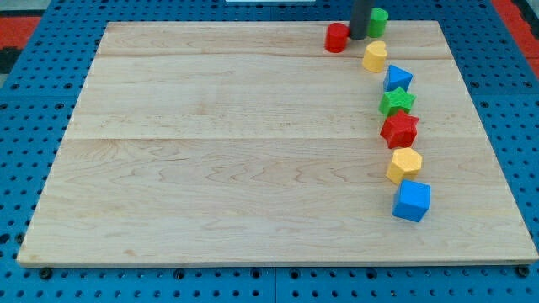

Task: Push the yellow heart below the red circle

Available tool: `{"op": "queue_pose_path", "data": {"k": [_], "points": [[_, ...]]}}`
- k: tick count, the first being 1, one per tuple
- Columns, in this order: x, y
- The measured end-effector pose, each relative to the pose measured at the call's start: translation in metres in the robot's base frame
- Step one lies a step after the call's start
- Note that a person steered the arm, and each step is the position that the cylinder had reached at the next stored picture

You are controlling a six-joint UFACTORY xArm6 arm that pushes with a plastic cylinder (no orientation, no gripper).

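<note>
The yellow heart (375, 56) lies near the view's top right, just below and to the right of the red circle (337, 38). My tip (357, 38) stands at the view's top between the red circle and a green circle (377, 21), just above and left of the yellow heart. The rod's upper part runs out of the view's top.
A column of blocks runs down the right side below the heart: a blue triangle (397, 79), a green star (397, 102), a red star (399, 130), a yellow hexagon (404, 165) and a blue cube (412, 200). The wooden board (210, 151) lies on a blue perforated table.
</note>
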State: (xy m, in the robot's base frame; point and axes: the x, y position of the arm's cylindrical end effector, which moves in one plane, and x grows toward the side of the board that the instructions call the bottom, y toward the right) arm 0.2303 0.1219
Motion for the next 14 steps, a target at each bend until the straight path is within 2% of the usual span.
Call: {"op": "queue_pose_path", "data": {"k": [1,2,3,5,10,11,12,13,14], "points": [[0.002,-0.108],[0.014,-0.161],[0.014,-0.105],[0.013,-0.042],[0.036,-0.031],[0.016,-0.031],[0.002,0.025],[0.027,0.047],[0.052,0.01]]}}
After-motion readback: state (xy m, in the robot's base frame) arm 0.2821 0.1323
